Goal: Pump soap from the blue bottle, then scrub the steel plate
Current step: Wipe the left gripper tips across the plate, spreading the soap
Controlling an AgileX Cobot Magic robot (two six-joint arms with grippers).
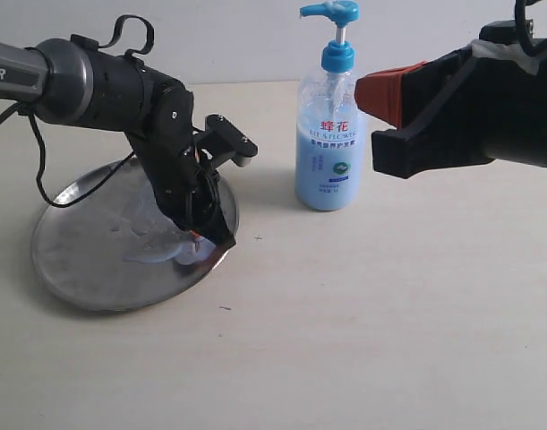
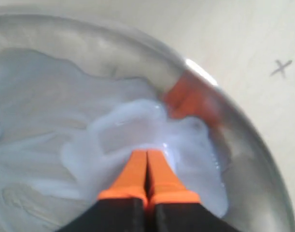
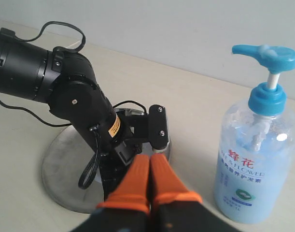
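Observation:
The steel plate [image 1: 76, 269] lies on the table at the left, with pale bluish soap [image 1: 152, 255] smeared across it. My left gripper [image 1: 200, 240] is shut, its orange tips pressed down into the soap near the plate's right rim. The left wrist view shows the same shut tips of the left gripper [image 2: 147, 153] in a glossy pool of soap [image 2: 113, 130] on the steel plate [image 2: 263, 159]. The blue bottle [image 1: 328, 134] stands upright right of the plate. My right gripper [image 1: 361, 92] hovers shut and empty beside the bottle's upper right. The right wrist view shows my right gripper [image 3: 150, 159], the blue bottle [image 3: 256, 164] and the steel plate [image 3: 60, 169].
A small x mark [image 2: 281, 68] is on the pale tabletop [image 1: 363, 313] just outside the plate's rim. The left arm's black cable [image 1: 42, 170] loops over the plate's far side. A plain wall [image 1: 237, 36] runs behind the table.

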